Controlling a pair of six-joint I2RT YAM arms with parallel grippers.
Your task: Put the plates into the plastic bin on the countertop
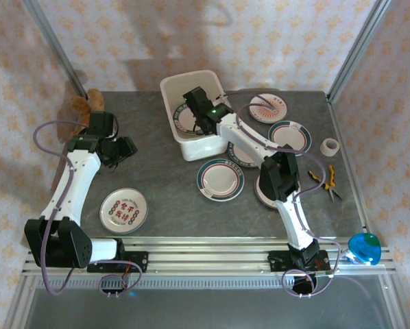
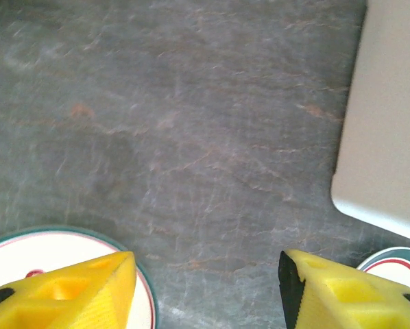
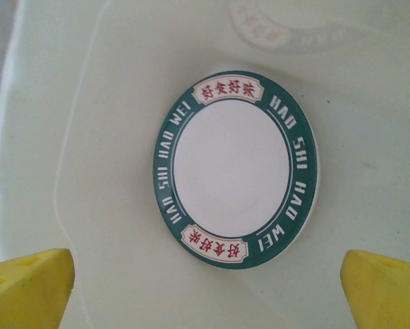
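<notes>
My right gripper [image 3: 206,284] hangs over the bin [image 3: 68,137], jaws wide apart and empty, with a plate [image 3: 236,164] lying flat on its floor. If I lift out carelessly, I may catch the wall and drag the bin across the countertop [image 2: 177,137]. My left gripper [image 2: 206,274], fingers apart and holding nothing, hovers between two loose plates [image 2: 47,250]. Dropping blind could clip a rim.

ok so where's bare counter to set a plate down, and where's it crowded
Bare countertop runs between the lettered plate, the bin and the teal-rimmed plate. Right of the bin, plates crowd together.
</notes>
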